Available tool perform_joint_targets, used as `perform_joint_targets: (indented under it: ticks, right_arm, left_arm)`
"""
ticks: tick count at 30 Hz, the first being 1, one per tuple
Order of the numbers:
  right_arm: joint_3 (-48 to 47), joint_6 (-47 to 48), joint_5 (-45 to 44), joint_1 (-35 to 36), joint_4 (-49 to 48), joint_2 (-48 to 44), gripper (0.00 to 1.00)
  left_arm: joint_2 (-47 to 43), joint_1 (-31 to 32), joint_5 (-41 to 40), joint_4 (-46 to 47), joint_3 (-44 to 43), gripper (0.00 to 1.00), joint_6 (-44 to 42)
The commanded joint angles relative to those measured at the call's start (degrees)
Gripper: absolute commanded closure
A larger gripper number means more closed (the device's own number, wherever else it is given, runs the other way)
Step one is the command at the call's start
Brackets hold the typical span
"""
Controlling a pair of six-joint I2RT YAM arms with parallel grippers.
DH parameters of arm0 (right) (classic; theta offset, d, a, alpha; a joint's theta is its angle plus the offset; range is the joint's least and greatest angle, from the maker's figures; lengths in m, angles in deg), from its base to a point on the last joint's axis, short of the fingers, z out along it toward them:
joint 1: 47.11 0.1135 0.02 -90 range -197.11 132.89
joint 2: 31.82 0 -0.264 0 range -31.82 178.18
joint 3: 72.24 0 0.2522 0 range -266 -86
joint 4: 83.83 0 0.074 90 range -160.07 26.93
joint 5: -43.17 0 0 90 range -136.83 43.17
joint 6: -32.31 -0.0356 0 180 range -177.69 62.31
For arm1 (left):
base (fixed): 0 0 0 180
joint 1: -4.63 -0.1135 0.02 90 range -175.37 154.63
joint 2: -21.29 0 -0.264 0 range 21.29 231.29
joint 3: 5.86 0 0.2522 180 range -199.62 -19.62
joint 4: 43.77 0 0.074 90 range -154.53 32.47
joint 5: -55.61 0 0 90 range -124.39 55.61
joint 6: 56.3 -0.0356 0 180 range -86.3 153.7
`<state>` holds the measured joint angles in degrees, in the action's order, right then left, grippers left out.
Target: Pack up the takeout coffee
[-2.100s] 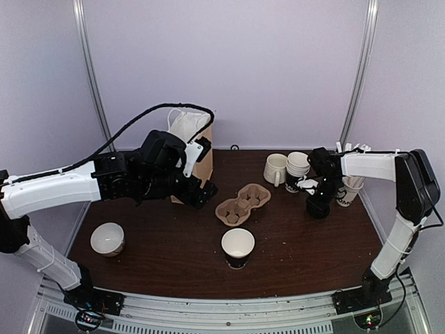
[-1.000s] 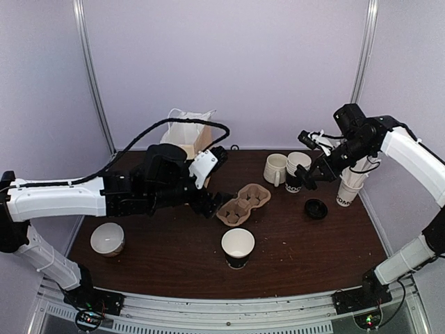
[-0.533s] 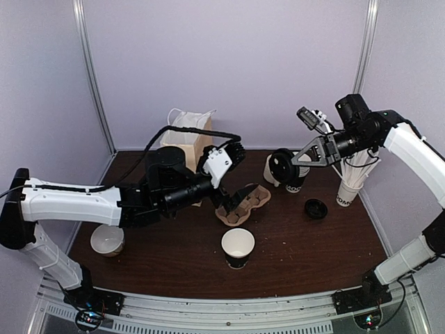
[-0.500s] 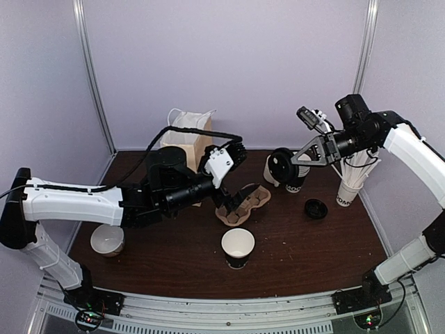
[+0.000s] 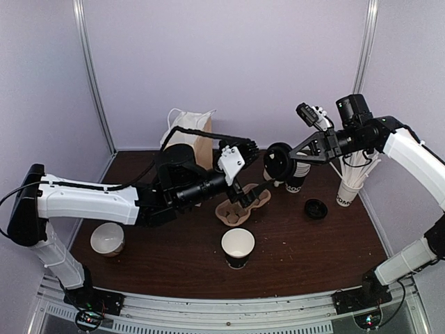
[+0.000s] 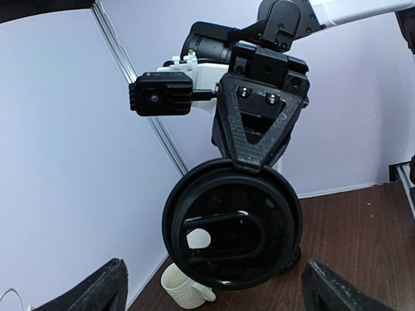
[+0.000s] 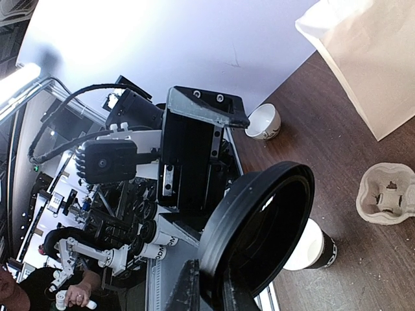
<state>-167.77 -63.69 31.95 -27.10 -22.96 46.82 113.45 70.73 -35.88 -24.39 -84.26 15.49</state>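
Observation:
The takeout coffee cup [image 5: 238, 248], white with a black lower band, stands open and lidless at the front centre of the table; it also shows in the right wrist view [image 7: 312, 249]. My right gripper [image 5: 284, 158] is shut on the rim of a black plastic lid [image 5: 278, 166] and holds it on edge in the air above the table's centre. The lid shows large in the right wrist view [image 7: 259, 223] and the left wrist view [image 6: 232, 236]. My left gripper [image 5: 249, 172] is open and empty above the cardboard cup carrier [image 5: 242, 203], facing the lid; its fingertips [image 6: 91, 291] sit wide apart.
A second black lid [image 5: 316, 208] lies on the table at the right. A white mug [image 6: 185, 288], a stack of paper cups [image 5: 297, 182] and a cup of white sticks [image 5: 348, 189] stand back right. A paper bag [image 5: 189, 132] stands at the back, and a small white bowl [image 5: 107, 239] sits front left.
My right gripper has taken a black lid and carried it up and left to mid-air. My left gripper has swung right over the carrier and turned to face the lid.

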Motion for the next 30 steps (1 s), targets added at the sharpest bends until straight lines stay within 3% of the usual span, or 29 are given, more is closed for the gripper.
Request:
perform_joint_targets:
  ticks: [1,16,30]
  right_arm:
    - [0.57,-0.94,1.42,0.49,-2.16,-1.21,0.91]
    - [0.50,-1.08,2.52,0.60,-2.75,-1.48,0.91]
    - [1.30,-2.22,3.00,0.91,-4.14,-1.46,0.91]
  left_arm:
    - [2.15,0.30,0.11,1.82,-4.39,0.02,0.73]
    - [5.56,0.27,4.58,-0.63,-8.44,0.03,2.44]
    - [7.49,0.33,-1.00,-0.75,-10.62,0.10,2.86]
